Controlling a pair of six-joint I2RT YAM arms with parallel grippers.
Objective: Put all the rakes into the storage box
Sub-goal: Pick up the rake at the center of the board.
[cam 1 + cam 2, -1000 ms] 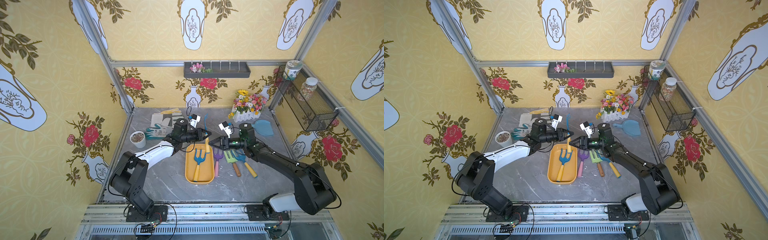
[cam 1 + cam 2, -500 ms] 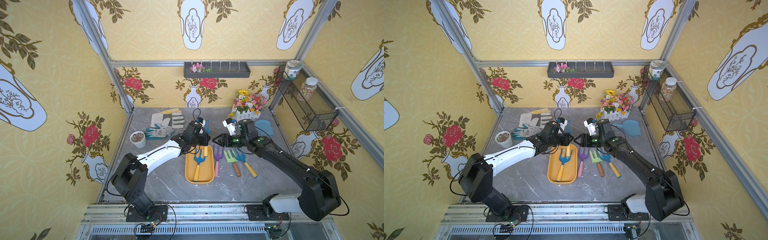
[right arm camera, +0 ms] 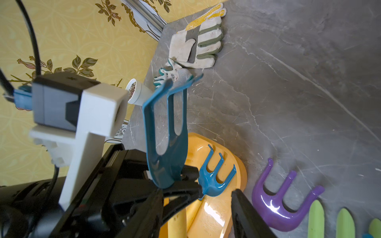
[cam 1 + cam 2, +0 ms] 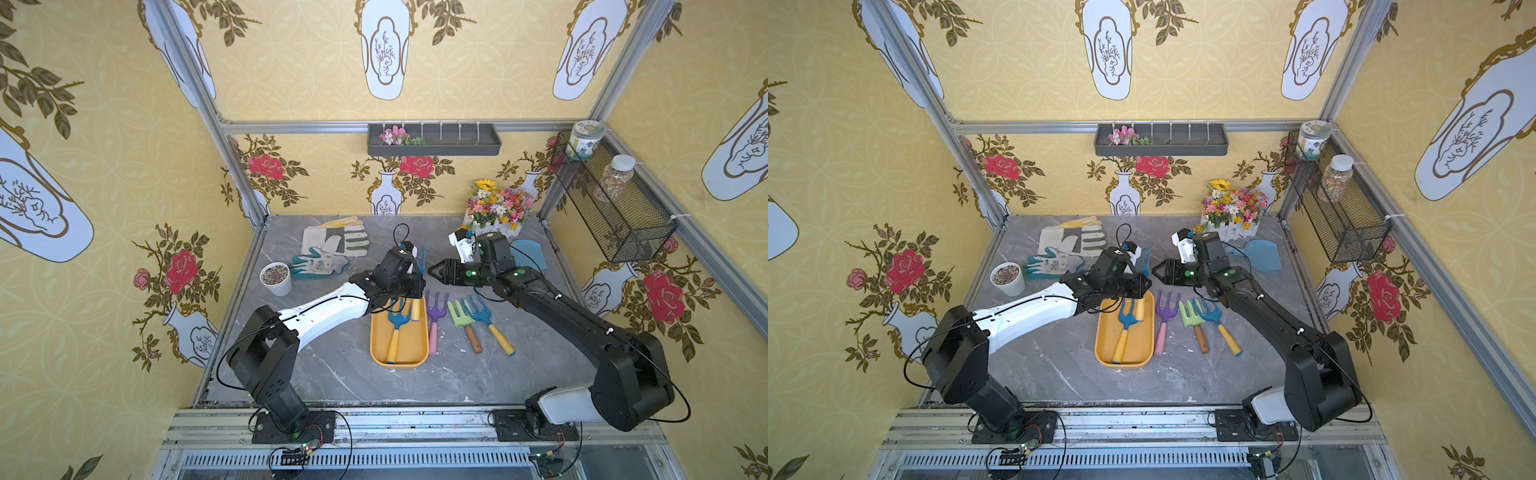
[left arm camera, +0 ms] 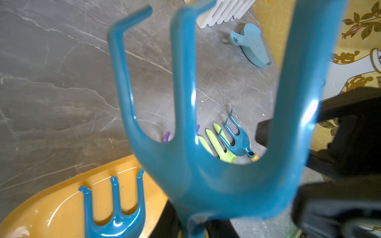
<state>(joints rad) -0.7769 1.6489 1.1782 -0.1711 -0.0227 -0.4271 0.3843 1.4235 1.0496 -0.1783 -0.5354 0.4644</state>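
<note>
the left gripper (image 4: 415, 289) is closed tightly on the dark teal rake (image 3: 167, 171), which is pinched at the neck, where the head meets the yellow handle. in the right wrist view a black finger (image 3: 186, 171) is seen pressed against that neck. the right gripper (image 4: 433, 271) is held with its jaws parted about halfway. nothing is held between them, and it is kept just beside the rake's head without touching it.

compared with a second before, the rake is found lower and nearer the robot. its handle, then hanging at the far rim of the storage box (image 4: 399, 365), is now lowered inside the far end of the box. the left forearm is swung further toward the right. the right gripper, then almost tip to tip with the left one, is drawn slightly back, so a clear gap is left between them.

the rake's long axis is set steeply, close to upright, and leaned a little toward the back wall (image 4: 324, 183). the head is carried uppermost, with its three tines directed up and away toward that wall and their tips hooked over. the handle end is pointed down into the box, beside the head of a second blue rake (image 4: 397, 322) already laid flat there. whether the handle's end touches the box floor cannot be told.
</note>
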